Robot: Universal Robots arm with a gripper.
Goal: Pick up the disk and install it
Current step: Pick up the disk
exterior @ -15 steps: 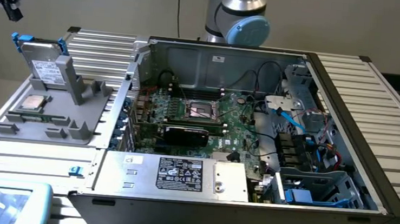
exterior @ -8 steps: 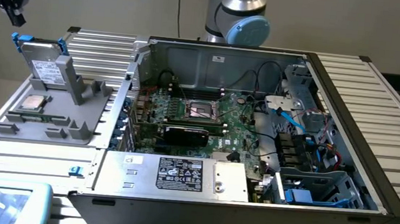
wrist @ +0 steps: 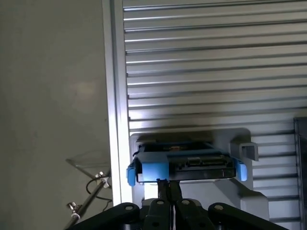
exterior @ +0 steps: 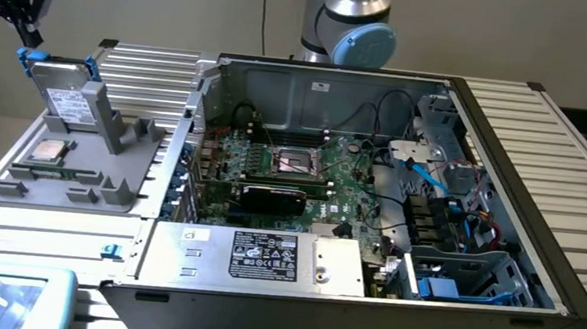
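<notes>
Disk (exterior: pixel 66 98) stands upright in the grey fixture (exterior: pixel 101 172) on the slatted surface (exterior: pixel 149 60), beside the open computer case (exterior: pixel 377 180). Hand (wrist: pixel 168 183) narrow, fingers together just above the disk's upper edge; no hold yet. Recommend centred grip and a straight lift along the slot.

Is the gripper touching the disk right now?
Not touching. In the wrist view the gripper has its shut tips over the middle of the disk's edge; the exterior view puts it just above the disk's top corner.
</notes>
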